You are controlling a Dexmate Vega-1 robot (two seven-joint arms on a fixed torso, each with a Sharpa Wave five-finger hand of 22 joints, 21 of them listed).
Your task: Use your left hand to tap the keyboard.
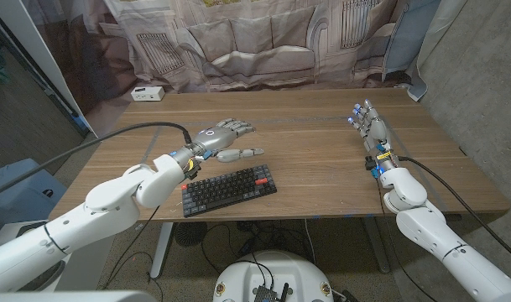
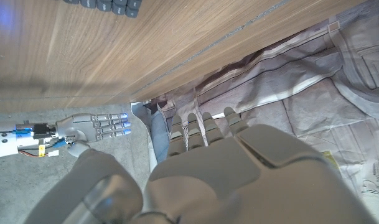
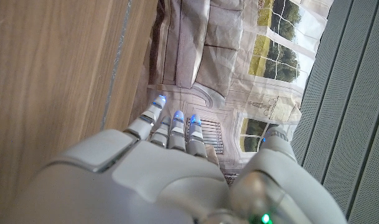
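While fingers extend, left hand (image 1: 224, 134) hovers beyond keyboard (image 1: 228, 190).

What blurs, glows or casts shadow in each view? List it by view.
Head view: even light, sharp, a soft shadow under the grey left hand beyond the black rectangular keyboard. Left wrist view: that hand blurred up close. Right wrist view: blue-lit fingertips on the white right hand, near parts soft.

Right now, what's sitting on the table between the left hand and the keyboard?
Nothing: in the head view, only bare wooden table separates the left hand from the keyboard just nearer the robot.
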